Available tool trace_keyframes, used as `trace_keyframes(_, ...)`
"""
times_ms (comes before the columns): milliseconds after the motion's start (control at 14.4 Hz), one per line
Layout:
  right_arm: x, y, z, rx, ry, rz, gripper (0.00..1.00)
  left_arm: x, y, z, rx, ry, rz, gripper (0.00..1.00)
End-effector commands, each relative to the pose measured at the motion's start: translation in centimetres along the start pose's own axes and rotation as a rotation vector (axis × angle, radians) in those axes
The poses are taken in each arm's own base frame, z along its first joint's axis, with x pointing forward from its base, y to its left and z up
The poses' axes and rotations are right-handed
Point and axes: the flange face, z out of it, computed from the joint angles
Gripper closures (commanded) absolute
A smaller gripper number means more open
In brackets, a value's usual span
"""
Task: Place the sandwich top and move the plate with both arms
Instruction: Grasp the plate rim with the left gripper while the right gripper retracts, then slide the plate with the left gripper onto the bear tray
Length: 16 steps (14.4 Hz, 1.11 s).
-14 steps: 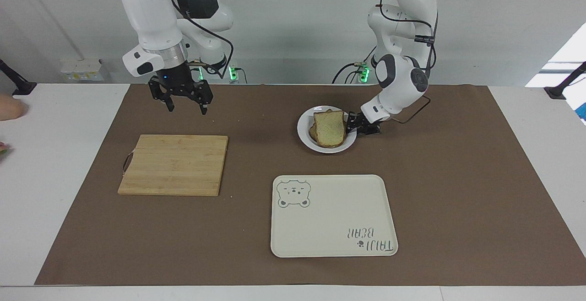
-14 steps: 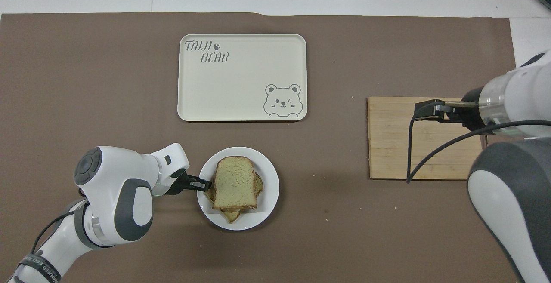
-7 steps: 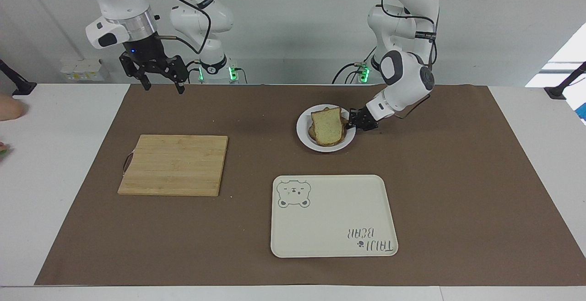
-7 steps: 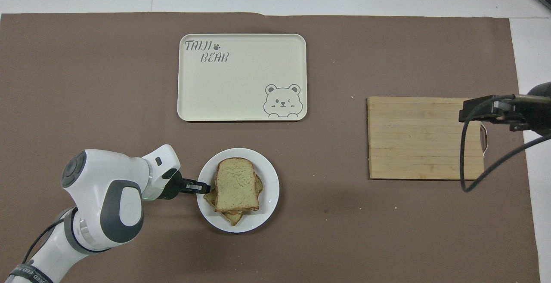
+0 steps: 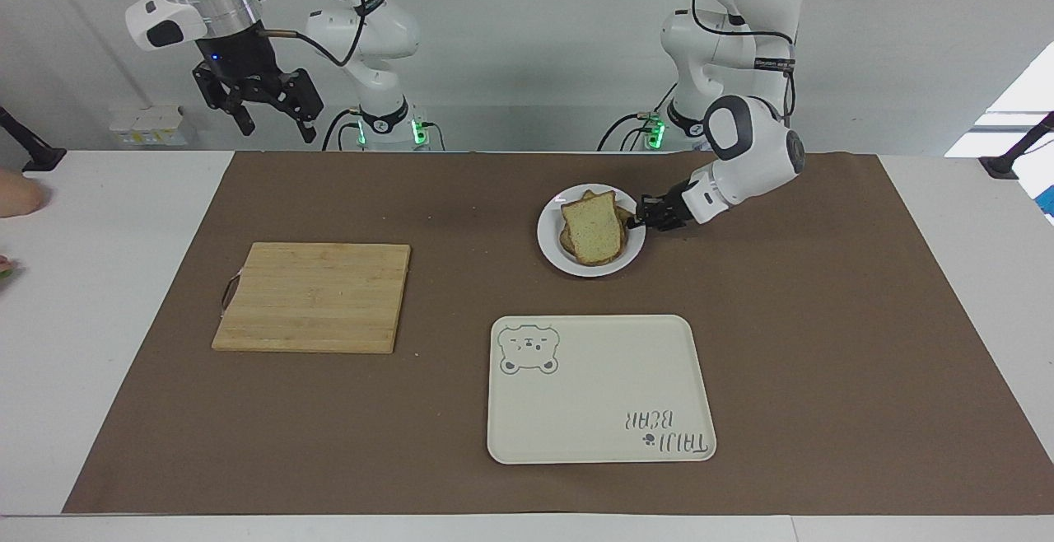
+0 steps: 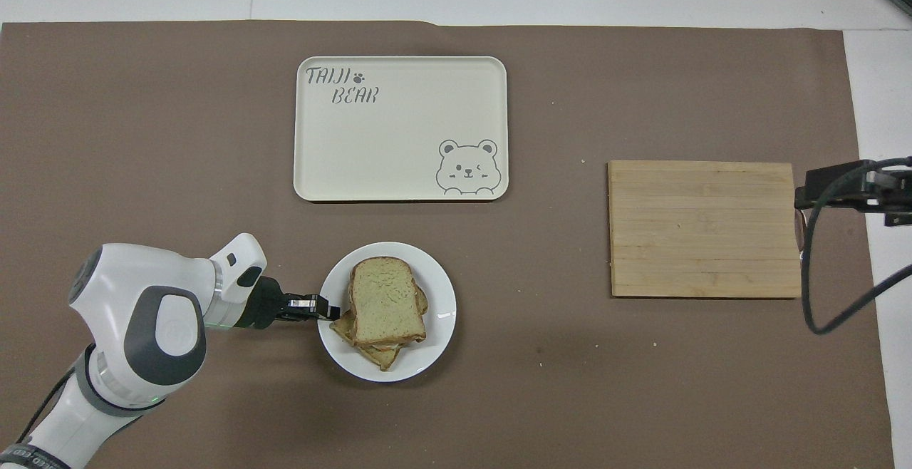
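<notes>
The sandwich top (image 5: pixel 593 227), a pale bread slice, lies on a stack of darker slices on the small white plate (image 5: pixel 552 243). It also shows in the overhead view (image 6: pixel 386 300), where the plate's rim (image 6: pixel 439 312) is bare around it. My left gripper (image 5: pixel 637 221) is low at the plate's edge toward the left arm's end and is shut on the rim; it also shows in the overhead view (image 6: pixel 329 308). My right gripper (image 5: pixel 268 119) is open and empty, raised high over the table's edge at the right arm's end.
A cream tray with a bear drawing (image 5: pixel 601 390) lies farther from the robots than the plate. A wooden cutting board (image 5: pixel 313 296) lies toward the right arm's end. A person's hand (image 5: pixel 16 196) shows at that end's table edge.
My right gripper has risen from above the cutting board and drawn back toward its end of the table. My left gripper has closed on the plate's rim and shifted the plate slightly toward its own end.
</notes>
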Motion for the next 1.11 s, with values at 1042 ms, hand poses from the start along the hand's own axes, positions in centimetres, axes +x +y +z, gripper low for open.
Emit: trace_keyframes(1042, -0.3, 0.9, 1.3, -0.046, -0.011, -0.085, 0.0, 9.7, -0.3, -8.6, -0.26, 0.155, 0.046, 1.0)
